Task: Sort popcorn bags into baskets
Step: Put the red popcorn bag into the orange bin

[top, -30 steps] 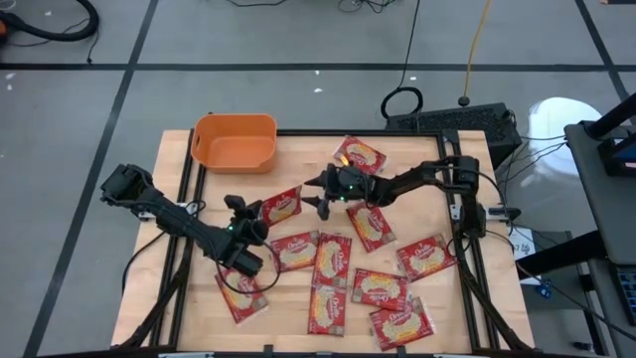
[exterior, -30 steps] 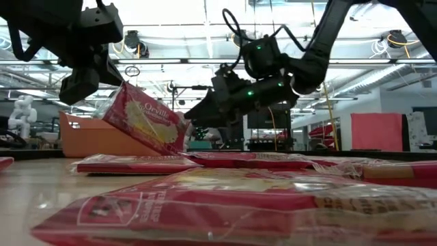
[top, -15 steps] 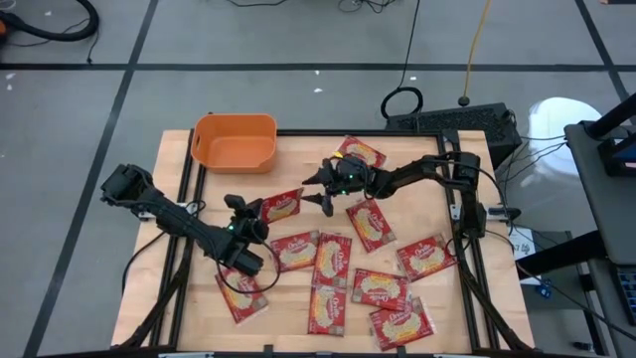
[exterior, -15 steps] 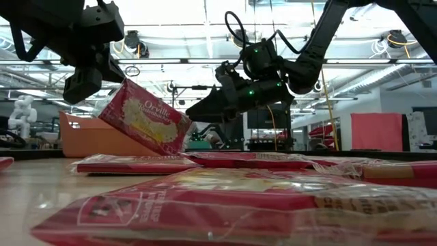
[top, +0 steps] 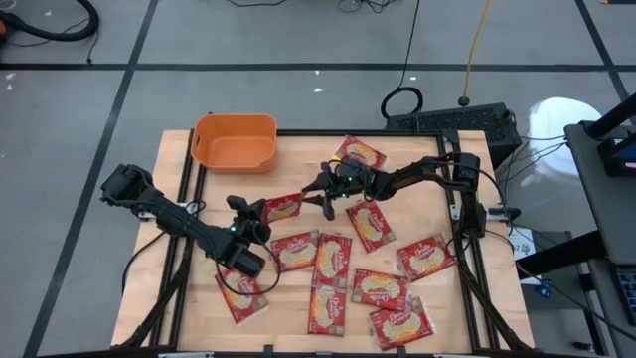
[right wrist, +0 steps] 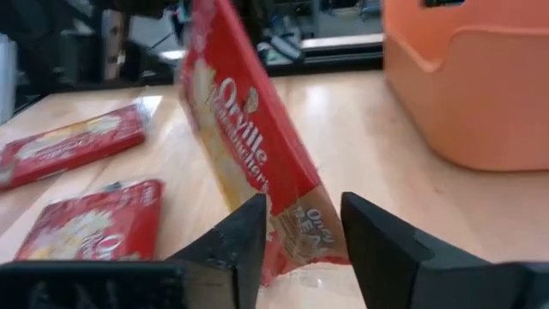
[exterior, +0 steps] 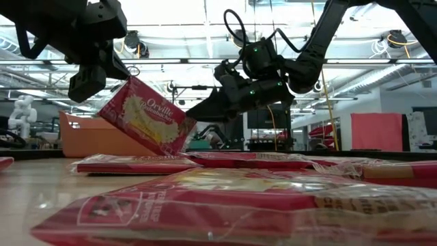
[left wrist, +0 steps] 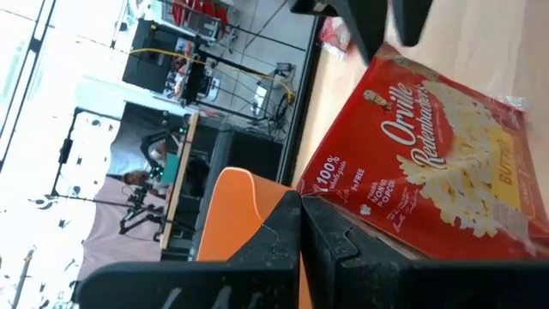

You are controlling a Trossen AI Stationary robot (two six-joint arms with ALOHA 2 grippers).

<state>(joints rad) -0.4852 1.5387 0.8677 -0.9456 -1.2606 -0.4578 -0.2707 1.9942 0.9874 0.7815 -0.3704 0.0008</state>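
My left gripper [top: 250,211] is shut on one red popcorn bag [top: 282,207] that slants in the air near the table's middle. My right gripper [top: 320,197] comes from the right, its fingers open on either side of the bag's other end [right wrist: 296,232]. The orange basket [top: 235,142] stands at the far left and shows no bag inside. Several more popcorn bags [top: 333,264] lie flat on the wood toward the near right, and one [top: 358,154] lies farther back. My left gripper pinches the bag's upper corner [left wrist: 319,190] between its two shut fingers, coming from the table's left. The bag [exterior: 147,117] hangs tilted, sloping down from that corner toward the right, its low end just above the flat bags. My right gripper has a finger [right wrist: 244,236] on each face of the bag's low end; whether they touch it I cannot tell.
Black frame rails [top: 467,268] run along the table's left and right sides. The basket [right wrist: 463,77] stands close beyond the held bag. Bare wood [top: 417,199] shows between the bags on the right.
My right gripper has narrowed its fingers around the bag's low end and rolled a little. The bag in my left gripper has turned more onto its edge, its held corner a bit higher.
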